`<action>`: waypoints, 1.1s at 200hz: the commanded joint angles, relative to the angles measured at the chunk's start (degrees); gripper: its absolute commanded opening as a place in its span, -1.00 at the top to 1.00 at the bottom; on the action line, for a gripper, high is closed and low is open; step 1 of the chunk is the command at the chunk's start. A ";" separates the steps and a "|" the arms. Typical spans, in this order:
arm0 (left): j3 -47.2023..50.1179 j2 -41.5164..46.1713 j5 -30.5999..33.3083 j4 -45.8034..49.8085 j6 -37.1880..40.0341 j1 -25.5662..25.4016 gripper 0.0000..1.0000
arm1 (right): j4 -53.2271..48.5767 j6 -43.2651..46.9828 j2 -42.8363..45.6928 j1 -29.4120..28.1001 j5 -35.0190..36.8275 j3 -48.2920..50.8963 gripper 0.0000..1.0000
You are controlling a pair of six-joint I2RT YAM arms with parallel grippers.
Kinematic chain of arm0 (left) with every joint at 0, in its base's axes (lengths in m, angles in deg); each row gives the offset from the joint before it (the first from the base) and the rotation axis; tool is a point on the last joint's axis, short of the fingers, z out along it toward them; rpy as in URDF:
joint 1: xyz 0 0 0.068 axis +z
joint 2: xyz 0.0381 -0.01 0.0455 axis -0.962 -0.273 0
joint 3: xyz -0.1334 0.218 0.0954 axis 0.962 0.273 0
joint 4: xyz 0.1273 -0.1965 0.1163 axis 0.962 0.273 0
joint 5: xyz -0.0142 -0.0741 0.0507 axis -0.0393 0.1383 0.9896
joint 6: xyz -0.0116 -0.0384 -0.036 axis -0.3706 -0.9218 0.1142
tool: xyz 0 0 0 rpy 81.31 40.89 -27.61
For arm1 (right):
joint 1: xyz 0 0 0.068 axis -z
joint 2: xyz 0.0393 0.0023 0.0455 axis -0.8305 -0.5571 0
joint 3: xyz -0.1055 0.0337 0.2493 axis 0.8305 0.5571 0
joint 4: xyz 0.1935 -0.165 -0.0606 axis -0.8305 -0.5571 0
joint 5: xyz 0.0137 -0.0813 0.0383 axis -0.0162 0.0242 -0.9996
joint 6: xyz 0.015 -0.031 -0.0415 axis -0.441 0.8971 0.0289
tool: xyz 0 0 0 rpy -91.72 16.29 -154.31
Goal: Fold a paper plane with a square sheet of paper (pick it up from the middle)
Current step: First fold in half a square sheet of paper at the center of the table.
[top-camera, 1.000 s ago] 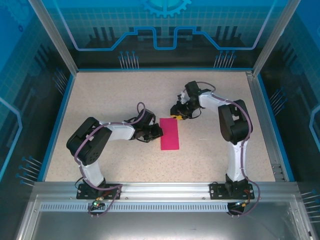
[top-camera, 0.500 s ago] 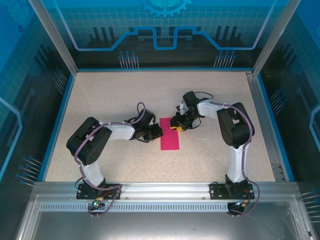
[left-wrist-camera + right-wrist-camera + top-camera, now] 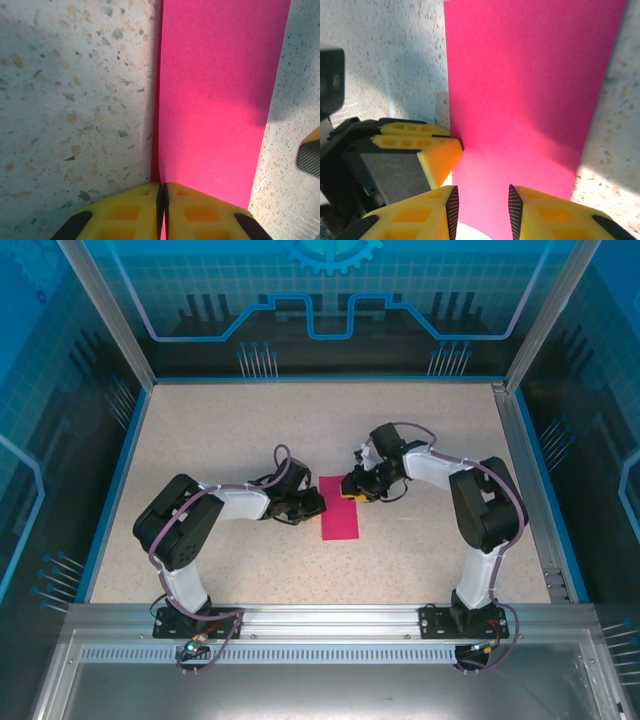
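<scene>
1. the folded pink paper [image 3: 339,508] lay flat near the middle of the worktop [image 3: 250,430] as a narrow rectangle, its long axis running from 12 to 6 o'clock. it was not yet a pointed dart.
2. the left gripper [image 3: 312,504] sat at the paper's 9 o'clock side, about mid-length. in the left wrist view its yellow fingers [image 3: 125,210] were pressed together on the long left edge, with a sliver of pink between them. they seemed to be nipping that edge, probably to pin the strip so it could not slide or spring open.
3. the right gripper [image 3: 350,487] hung over the paper's 12 o'clock end, towards the 1 o'clock corner. its fingers [image 3: 452,200] stood apart with pink paper showing in the gap and nothing held.
4. i judged this as a move down the strip towards 6 o'clock, probably to smooth the fold while the other side was anchored.
</scene>
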 commanded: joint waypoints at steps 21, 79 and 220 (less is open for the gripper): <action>2.72 -1.21 0.87 5.55 -0.22 -0.80 0.71 | 2.94 -0.92 -3.14 -2.25 0.10 4.97 0.31; 2.57 -1.19 0.81 5.66 -0.12 -0.80 0.71 | 0.98 0.69 2.88 -2.68 -0.47 6.71 0.31; 3.21 -0.69 1.27 6.24 -0.48 -1.48 0.71 | 8.27 -1.28 9.22 -6.55 -2.38 18.90 0.30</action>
